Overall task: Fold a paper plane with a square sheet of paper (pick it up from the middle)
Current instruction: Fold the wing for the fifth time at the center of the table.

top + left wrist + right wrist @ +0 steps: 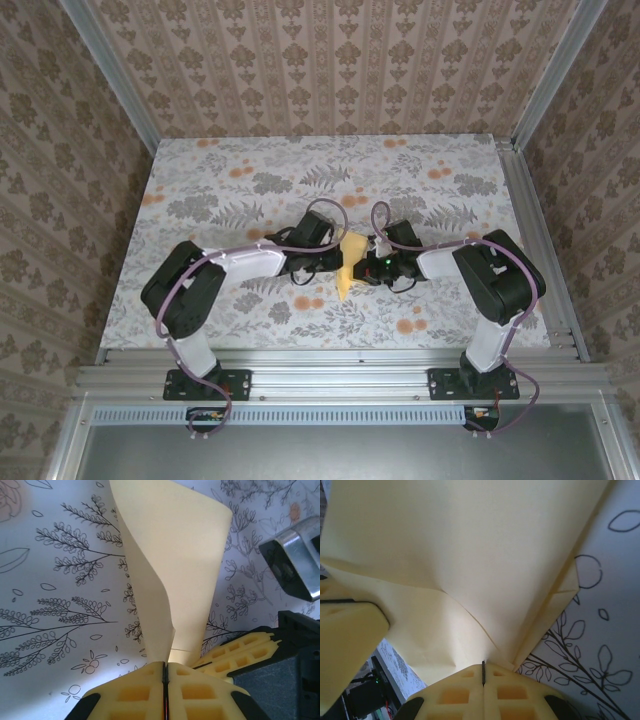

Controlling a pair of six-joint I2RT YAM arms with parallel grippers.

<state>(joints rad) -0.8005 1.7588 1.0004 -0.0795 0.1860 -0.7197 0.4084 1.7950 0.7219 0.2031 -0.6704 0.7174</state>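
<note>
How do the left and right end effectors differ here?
The left end effector reaches in from the left, the right end effector from the right. The left one pinches a narrow, curled part of the paper sheet; the right one grips below a broad spread. Both are shut on it.

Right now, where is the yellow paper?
In the top view, the yellow paper is near the middle of the flowery table, pinched from both sides by the left fingers and the right fingers.
</note>
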